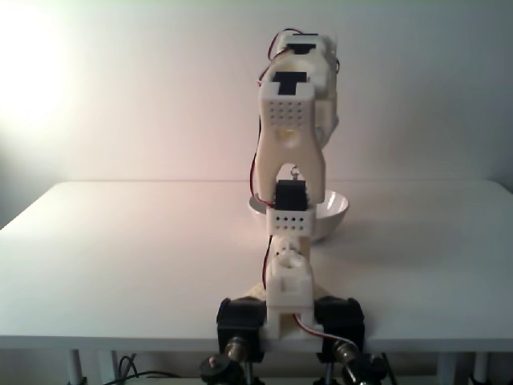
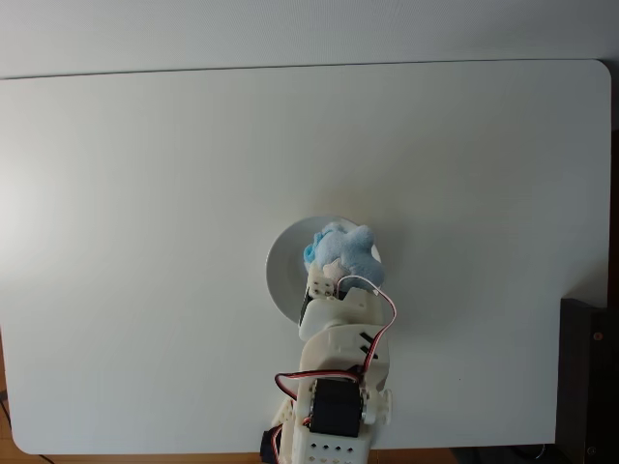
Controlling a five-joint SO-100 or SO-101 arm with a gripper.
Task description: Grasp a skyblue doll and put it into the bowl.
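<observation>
In the fixed view from above, the skyblue doll (image 2: 338, 249), a pale-blue plush with whitish patches, hangs over the right part of the white bowl (image 2: 283, 268). It sits at the tip of my gripper (image 2: 332, 273), which reaches in from below and looks shut on the doll; the plush covers the fingertips. In the fixed view from behind the arm, the cream-white arm stands folded upright and hides the gripper and the doll. The bowl (image 1: 333, 210) peeks out on both sides of the arm on the table.
The white table (image 2: 145, 193) spreads wide on every side of the bowl. The arm's base (image 1: 288, 317) is clamped at the near table edge. A dark piece of furniture (image 2: 590, 387) stands off the table's right edge.
</observation>
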